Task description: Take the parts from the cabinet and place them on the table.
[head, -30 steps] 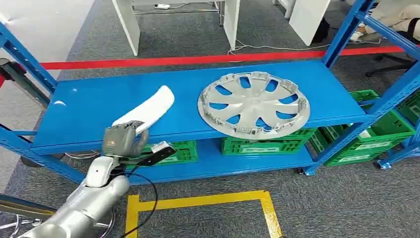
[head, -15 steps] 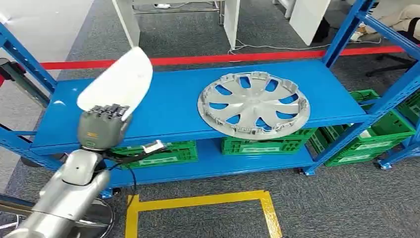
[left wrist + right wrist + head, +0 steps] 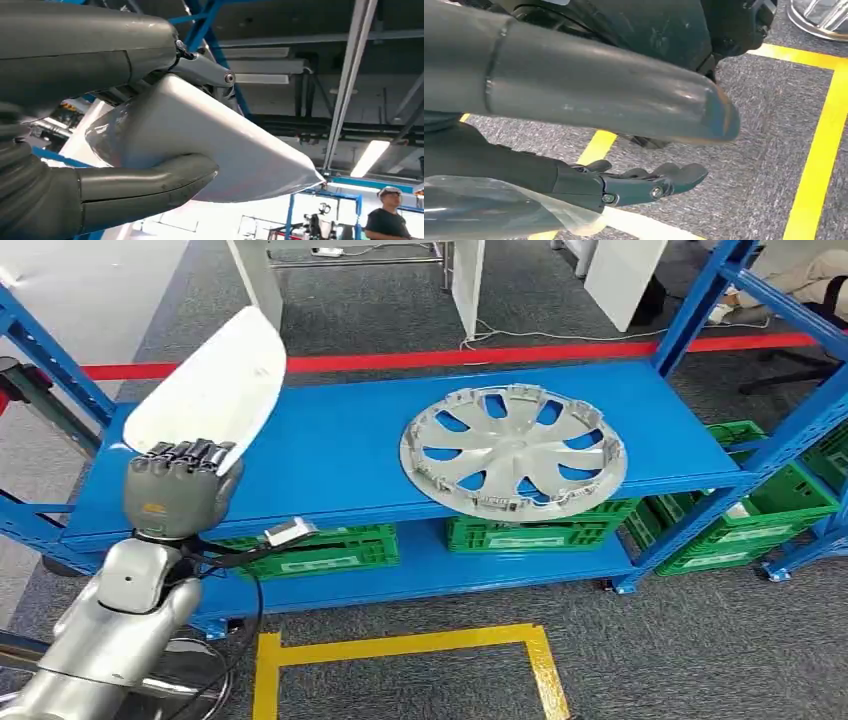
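Head view: left hand [image 3: 178,495] gripping white curved panel [image 3: 208,385] at its lower end, fingers [image 3: 185,452] wrapped round, panel raised above blue shelf [image 3: 340,455]. Best carried level, clear of left upright [image 3: 45,350]. Hubcap [image 3: 512,450] well apart. Right hand [image 3: 644,182] hanging loosely open, holding nothing.

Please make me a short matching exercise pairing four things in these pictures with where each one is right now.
Things:
1. white part
2. wheel cover
3. green crates
4. right hand

Places:
A. lower shelf
B. lying flat on the top shelf
C. hanging over floor with yellow tape
D. held up in the left hand

Pairs: 1-D, 2-B, 3-A, 4-C
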`<state>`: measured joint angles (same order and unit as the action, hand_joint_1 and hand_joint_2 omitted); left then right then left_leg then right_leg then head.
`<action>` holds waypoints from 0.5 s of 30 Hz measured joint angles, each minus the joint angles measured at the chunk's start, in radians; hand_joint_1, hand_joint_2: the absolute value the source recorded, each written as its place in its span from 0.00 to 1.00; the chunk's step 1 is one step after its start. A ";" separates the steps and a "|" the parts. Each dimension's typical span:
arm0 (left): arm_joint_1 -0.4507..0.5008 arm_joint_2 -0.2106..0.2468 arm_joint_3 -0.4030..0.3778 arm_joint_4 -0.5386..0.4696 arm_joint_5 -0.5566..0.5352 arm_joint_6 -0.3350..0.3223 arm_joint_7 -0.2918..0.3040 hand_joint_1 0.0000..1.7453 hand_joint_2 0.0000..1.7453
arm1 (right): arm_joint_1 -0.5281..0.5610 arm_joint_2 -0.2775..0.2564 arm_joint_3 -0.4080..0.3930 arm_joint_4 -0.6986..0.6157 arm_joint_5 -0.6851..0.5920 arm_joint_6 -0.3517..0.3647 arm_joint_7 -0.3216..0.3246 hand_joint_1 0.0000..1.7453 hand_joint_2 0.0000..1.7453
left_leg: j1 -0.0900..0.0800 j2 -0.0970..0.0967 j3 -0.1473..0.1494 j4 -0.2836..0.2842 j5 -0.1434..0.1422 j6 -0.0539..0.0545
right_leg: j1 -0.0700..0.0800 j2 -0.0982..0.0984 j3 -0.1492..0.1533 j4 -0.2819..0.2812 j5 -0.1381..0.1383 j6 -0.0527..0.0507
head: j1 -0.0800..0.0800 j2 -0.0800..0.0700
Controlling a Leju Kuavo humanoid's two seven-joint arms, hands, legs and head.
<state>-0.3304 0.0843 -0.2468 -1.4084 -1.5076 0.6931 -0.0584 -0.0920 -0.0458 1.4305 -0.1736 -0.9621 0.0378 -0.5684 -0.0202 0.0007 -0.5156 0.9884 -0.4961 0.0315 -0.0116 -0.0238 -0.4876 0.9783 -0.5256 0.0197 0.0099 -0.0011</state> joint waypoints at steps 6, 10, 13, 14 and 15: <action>0.008 0.000 0.006 0.018 0.013 0.000 -0.003 1.00 1.00 | -0.003 0.000 -0.002 0.000 0.000 0.001 0.000 0.00 0.00 | -0.004 0.000 -0.003 0.009 -0.003 0.005 | -0.003 0.000 0.000 -0.002 0.003 0.006 | 0.000 0.000; 0.010 0.002 0.011 0.023 -0.009 0.000 -0.003 1.00 1.00 | -0.010 0.000 -0.002 0.000 0.000 0.001 0.000 0.00 0.00 | 0.001 0.000 -0.003 -0.005 0.010 0.024 | -0.001 -0.001 0.001 -0.005 0.008 0.018 | 0.000 0.000; 0.019 0.005 0.011 0.023 -0.043 0.000 0.003 1.00 1.00 | -0.013 0.000 -0.007 0.000 0.001 0.002 0.002 0.00 0.00 | 0.008 0.004 -0.002 -0.013 0.021 0.034 | -0.002 0.020 -0.080 0.146 -0.086 0.022 | 0.007 0.000; 0.027 0.010 0.011 0.023 -0.047 0.000 0.006 1.00 1.00 | -0.013 0.000 -0.007 0.000 0.002 0.001 0.003 0.00 0.00 | 0.007 0.004 -0.004 -0.013 0.021 0.034 | -0.003 0.021 -0.123 0.235 -0.118 0.024 | 0.005 0.000; 0.036 0.013 0.012 0.023 -0.054 0.000 0.011 1.00 1.00 | -0.012 0.000 -0.008 0.000 0.003 0.001 0.004 0.00 0.00 | 0.007 0.004 -0.005 -0.011 0.021 0.034 | -0.002 0.021 -0.163 0.311 -0.136 0.026 | 0.006 0.000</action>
<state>-0.2945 0.0977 -0.2350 -1.3855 -1.5618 0.6935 -0.0477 -0.1043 -0.0454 1.4229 -0.1736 -0.9590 0.0389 -0.5646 -0.0129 0.0046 -0.5211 0.9771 -0.4752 0.0656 -0.0139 -0.0027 -0.6507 1.2896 -0.6614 0.0458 0.0156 -0.0011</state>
